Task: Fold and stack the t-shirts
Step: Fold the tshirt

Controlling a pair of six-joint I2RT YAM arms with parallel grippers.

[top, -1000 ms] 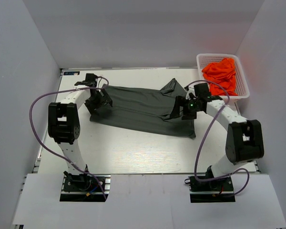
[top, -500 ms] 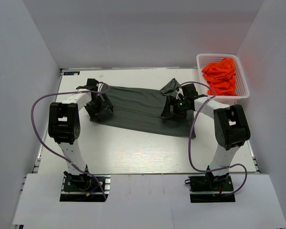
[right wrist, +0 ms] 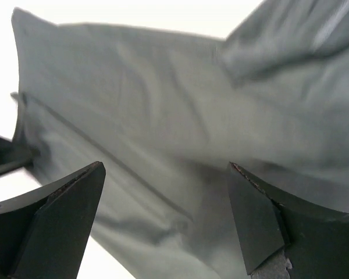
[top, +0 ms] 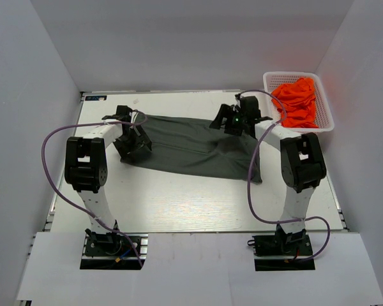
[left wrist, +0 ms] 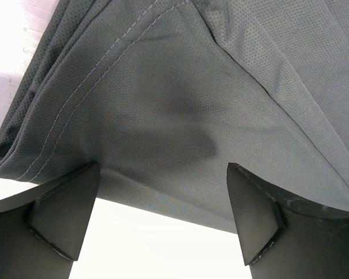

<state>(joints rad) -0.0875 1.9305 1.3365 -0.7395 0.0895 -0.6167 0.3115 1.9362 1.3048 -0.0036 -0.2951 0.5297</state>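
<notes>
The dark grey t-shirt [top: 191, 148] lies folded lengthwise across the table's middle. It fills the left wrist view [left wrist: 180, 93] and the right wrist view [right wrist: 180, 139]. My left gripper [top: 135, 144] is open, low over the shirt's left end, its fingers [left wrist: 64, 209] straddling the folded edge. My right gripper [top: 231, 121] is open above the shirt's far right corner, holding nothing; its fingers [right wrist: 64, 215] frame the cloth. Bright orange t-shirts [top: 297, 101] lie piled in the basket.
A white plastic basket [top: 325, 124] stands at the far right corner of the white table [top: 179, 204]. Purple cables loop beside both arms. White walls enclose the back and both sides.
My right gripper has moved from the shirt's right middle toward the far right corner, and the raised sleeve flap there has not been laid flat. The left gripper has barely moved.
</notes>
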